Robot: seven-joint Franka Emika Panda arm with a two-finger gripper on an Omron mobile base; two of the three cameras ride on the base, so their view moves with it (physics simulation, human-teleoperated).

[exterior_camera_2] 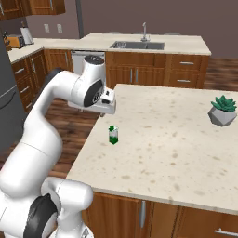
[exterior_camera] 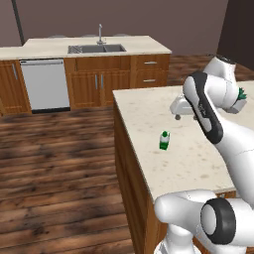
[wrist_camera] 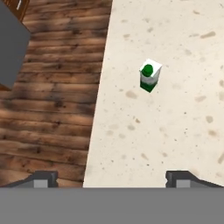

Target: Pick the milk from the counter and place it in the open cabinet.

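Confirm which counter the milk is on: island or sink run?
The island counter, the beige speckled top nearest the robot. The milk stands upright near its edge. The other counter carries the steel sink and faucet, no carton.

From my feed the milk (wrist_camera: 149,75) is white with a green cap and a green band at the bottom. Counter (exterior_camera_2: 186,135) top is beige with brown speckles, base is brown wood. Floor (exterior_camera: 54,158) is dark brown planks. Plant (exterior_camera_2: 223,103) is spiky green in a grey pot.
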